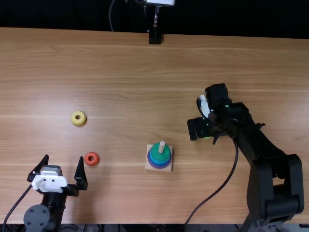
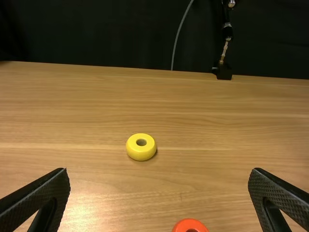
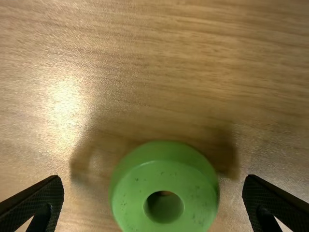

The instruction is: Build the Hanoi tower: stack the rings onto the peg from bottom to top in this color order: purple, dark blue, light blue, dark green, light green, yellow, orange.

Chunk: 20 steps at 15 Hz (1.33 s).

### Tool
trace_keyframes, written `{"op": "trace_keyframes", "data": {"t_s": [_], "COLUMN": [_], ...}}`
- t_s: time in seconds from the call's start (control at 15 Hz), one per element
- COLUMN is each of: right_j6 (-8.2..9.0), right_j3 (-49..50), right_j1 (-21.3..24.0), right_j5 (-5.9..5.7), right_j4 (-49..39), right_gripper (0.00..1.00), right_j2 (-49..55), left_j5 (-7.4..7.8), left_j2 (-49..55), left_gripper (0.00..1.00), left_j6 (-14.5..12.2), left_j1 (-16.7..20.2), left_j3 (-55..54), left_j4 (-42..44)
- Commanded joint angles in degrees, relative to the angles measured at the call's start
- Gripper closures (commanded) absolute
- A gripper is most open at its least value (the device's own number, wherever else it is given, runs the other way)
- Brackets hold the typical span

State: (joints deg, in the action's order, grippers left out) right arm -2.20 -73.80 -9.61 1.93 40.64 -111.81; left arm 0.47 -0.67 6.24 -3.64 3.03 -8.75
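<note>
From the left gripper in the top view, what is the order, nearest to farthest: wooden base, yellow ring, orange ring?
1. Orange ring, just right of the left gripper.
2. Yellow ring, toward the far edge.
3. Wooden base, farther right.

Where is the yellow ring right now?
In the top view, the yellow ring lies flat left of the middle, beyond the orange ring on the bare table.

The black left arm (image 1: 56,205) has a white cover (image 1: 49,182) and round grey cap (image 1: 37,218), the black right arm (image 1: 263,145) a blocky elbow (image 1: 263,188) and thin cable (image 1: 218,190).
</note>
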Motion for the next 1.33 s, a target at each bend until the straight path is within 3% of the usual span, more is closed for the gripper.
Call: {"op": "trace_keyframes", "data": {"t_s": [0.0, 0.13, 0.27, 0.33, 0.4, 0.93, 1.27], "right_j6": [0.61, 0.61, 0.51, 0.40, 0.40, 0.19, 0.40], "right_j3": [-0.12, -0.03, 0.50, 0.67, 0.85, -3.81, -14.09], "right_j1": [0.03, 0.03, 0.03, 0.03, -0.06, -1.56, -8.85], "right_j5": [0.07, 0.07, 0.28, 0.70, 1.02, 0.81, 0.81], "right_j4": [-0.08, -0.08, -0.08, 0.02, 0.13, 1.29, 18.06], "right_gripper": [0.00, 0.04, 0.71, 0.95, 1.00, 1.00, 1.00], "right_j2": [-1.04, -1.04, -1.04, -1.04, -1.04, -0.16, 5.55], "left_j5": [0.69, 0.69, 0.58, 0.69, 0.69, 0.69, 0.69], "left_j2": [0.67, 0.67, 0.67, 0.67, 0.67, 0.67, 0.67], "left_gripper": [0.00, 0.00, 0.00, 0.00, 0.00, 0.00, 0.00], "left_j6": [-0.23, -0.23, -0.23, -0.23, -0.23, -0.23, -0.23], "left_j1": [0.65, 0.65, 0.65, 0.65, 0.65, 0.65, 0.65], "left_j3": [-2.68, -2.68, -2.68, -2.68, -2.68, -2.68, -2.59], "left_j4": [-1.16, -1.16, -1.16, -1.16, -1.16, -1.16, -1.16]}}
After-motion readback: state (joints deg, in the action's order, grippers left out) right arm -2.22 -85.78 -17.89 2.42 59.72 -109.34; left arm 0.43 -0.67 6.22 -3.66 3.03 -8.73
